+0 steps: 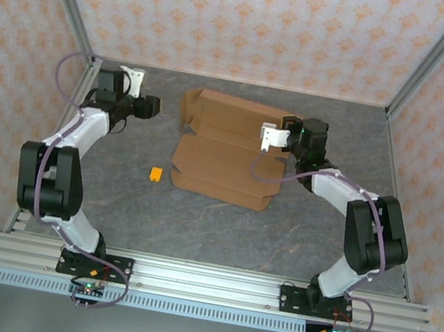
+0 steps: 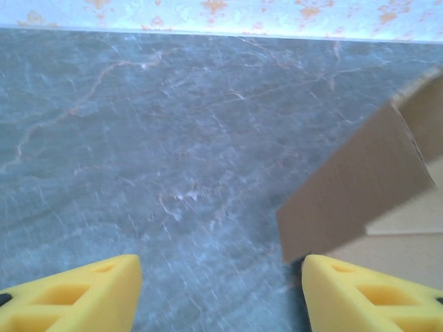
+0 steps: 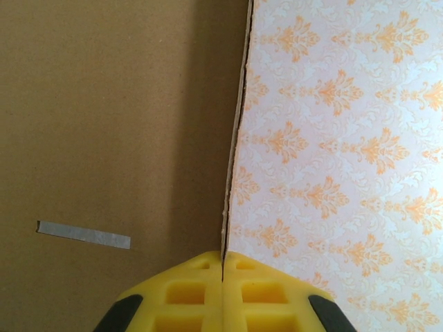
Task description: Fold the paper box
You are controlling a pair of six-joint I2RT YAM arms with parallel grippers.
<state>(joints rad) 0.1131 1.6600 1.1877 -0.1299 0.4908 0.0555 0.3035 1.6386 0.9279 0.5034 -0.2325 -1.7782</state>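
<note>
- right gripper (image 3: 223, 266): jaws pressed together, pinching the thin edge of a raised panel of the paper box (image 3: 118, 124). the board rises from between the fingertips, its broad face to one side of them and wallpaper (image 3: 346, 138) to the other.
- left gripper (image 2: 221, 304): jaws spread, nothing between them. a tilted flap (image 2: 353, 194) of the box stands just ahead of one finger, with bare table (image 2: 173, 138) ahead of the other.
- risk — the pinch takes an edge only, so a pull off the line of the crease could tear the board or let it slip from the pads.
- risk — the rest of the sheet lies loose below the jaws, unpinned, so lifting the panel may drag the whole box instead of folding it.
- risk — the spread left jaws, if advanced, may strike the flap's corner and crush it rather than straddle it.
- hidden — the fingers cover how deep the board sits between the right pads.
- hidden — the left wrist view is blurred and the frame cuts off the flap's far end, so its crease cannot be made out.
- small orange-yellow piece (image 1: 156, 174): well apart from both jaws, too small to identify.
</note>
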